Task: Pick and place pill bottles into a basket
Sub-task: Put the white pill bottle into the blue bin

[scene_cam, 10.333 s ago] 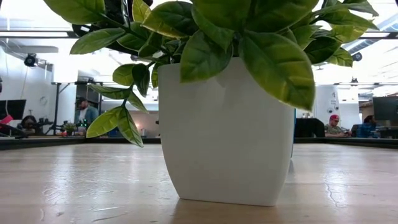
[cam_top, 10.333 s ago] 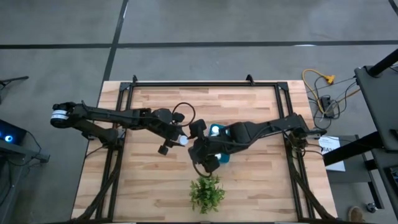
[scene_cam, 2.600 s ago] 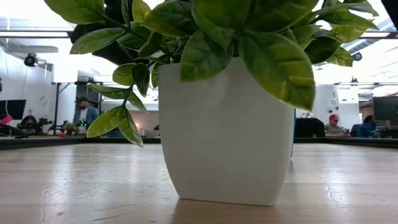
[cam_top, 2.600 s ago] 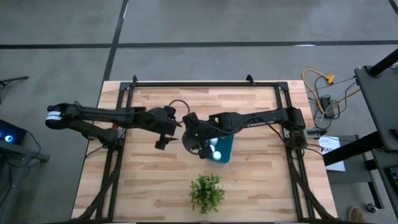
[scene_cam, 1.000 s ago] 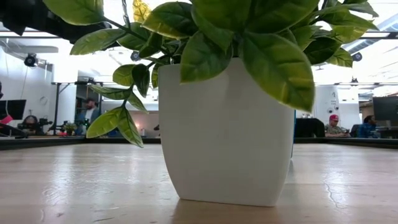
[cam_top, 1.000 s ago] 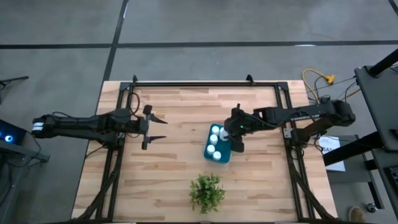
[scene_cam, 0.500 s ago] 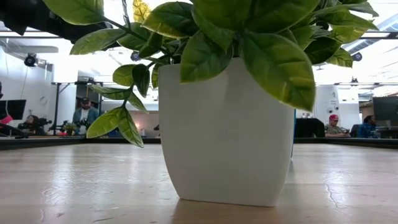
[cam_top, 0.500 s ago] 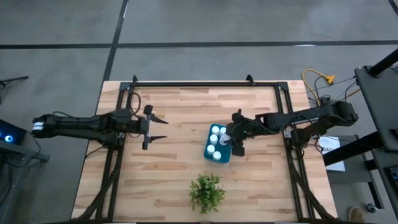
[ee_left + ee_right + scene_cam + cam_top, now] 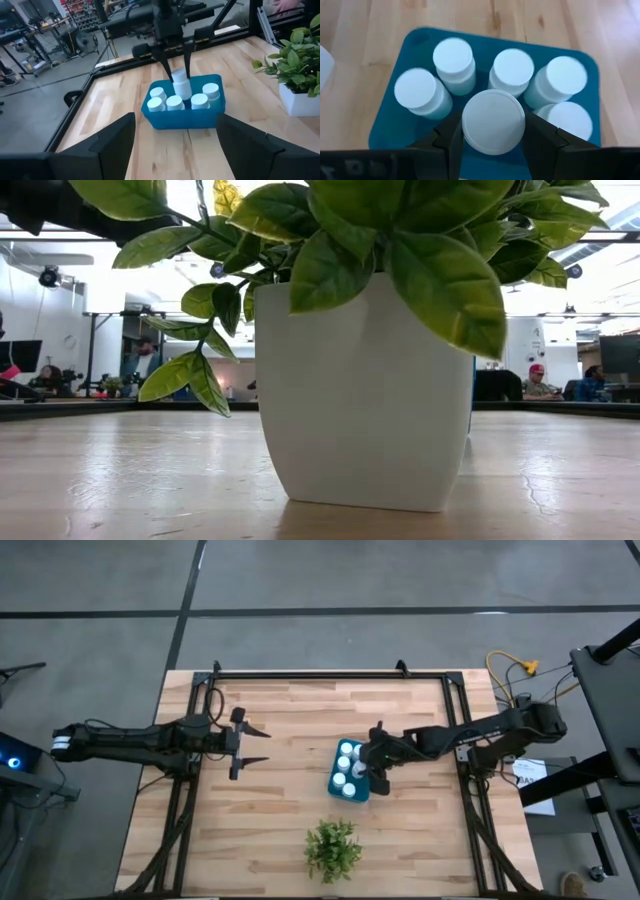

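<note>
The right gripper (image 9: pixel 493 131) pinches the sixth pill bottle (image 9: pixel 493 121) by its sides, directly over the teal basket (image 9: pixel 390 127). A second ago it was already above the basket; now it has moved slightly lower. Five bottles (image 9: pixel 453 57) stand upright beneath and around the held one, so this looks like the last placement, needing only lowering and release. The left wrist view shows what the right wrist view cannot: the held bottle (image 9: pixel 181 84) still rides above its neighbours' caps. Well away, the left gripper (image 9: pixel 247 743) waits, fingers spread, having drawn back. The low view shows only the potted plant (image 9: pixel 365 395).
</note>
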Action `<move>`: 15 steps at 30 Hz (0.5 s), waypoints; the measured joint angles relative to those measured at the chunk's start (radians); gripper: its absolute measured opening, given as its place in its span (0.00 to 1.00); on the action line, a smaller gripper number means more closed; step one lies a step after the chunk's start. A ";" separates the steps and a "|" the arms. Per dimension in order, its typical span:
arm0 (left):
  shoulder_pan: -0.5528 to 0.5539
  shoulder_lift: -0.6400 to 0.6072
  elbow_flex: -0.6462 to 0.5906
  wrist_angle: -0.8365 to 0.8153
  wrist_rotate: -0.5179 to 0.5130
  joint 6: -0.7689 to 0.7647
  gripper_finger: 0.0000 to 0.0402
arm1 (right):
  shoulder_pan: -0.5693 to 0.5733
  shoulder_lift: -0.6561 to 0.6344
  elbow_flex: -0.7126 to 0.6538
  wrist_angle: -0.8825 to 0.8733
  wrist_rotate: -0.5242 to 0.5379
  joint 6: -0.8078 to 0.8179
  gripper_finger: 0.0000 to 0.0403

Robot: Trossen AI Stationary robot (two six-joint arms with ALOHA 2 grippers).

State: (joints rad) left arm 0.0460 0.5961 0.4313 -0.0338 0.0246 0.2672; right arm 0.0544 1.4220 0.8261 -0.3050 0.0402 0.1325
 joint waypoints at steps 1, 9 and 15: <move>0.000 0.000 0.000 0.000 0.000 0.000 0.64 | 0.000 0.011 0.000 0.002 0.000 -0.004 0.37; 0.000 0.003 0.000 0.000 0.000 0.000 0.64 | 0.000 0.082 0.000 0.026 -0.014 -0.012 0.37; 0.000 0.006 0.000 0.000 0.001 0.000 0.64 | -0.003 0.109 0.000 0.039 -0.014 -0.013 0.37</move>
State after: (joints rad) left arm 0.0460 0.6021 0.4313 -0.0341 0.0257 0.2672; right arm 0.0513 1.5305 0.8257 -0.2662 0.0257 0.1196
